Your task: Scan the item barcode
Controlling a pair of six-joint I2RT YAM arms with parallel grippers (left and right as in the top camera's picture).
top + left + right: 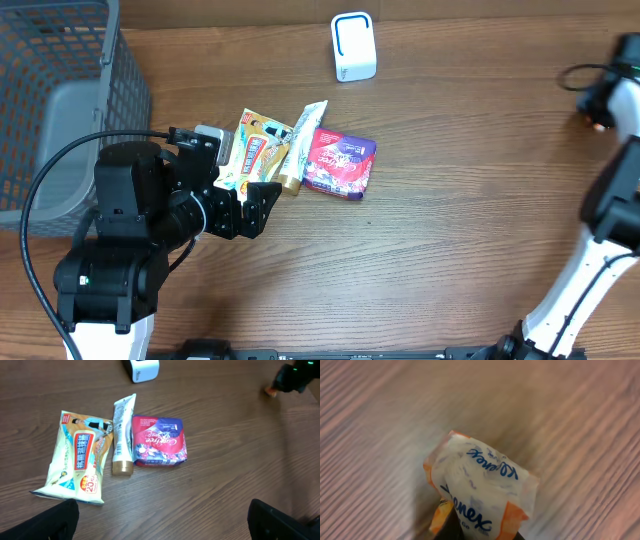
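Observation:
A white Kleenex tissue pack with orange edges fills the right wrist view, and my right gripper is shut on its lower end, holding it above the wood table. In the overhead view that gripper is at the far right edge, well away from the white scanner with a blue ring at the back centre. My left gripper is open just in front of a wipes pack, a cream tube and a purple Carefree pack, touching none of them.
A grey mesh basket stands at the far left, behind the left arm. A black cable loops over the arm's base. The scanner shows at the top edge of the left wrist view.

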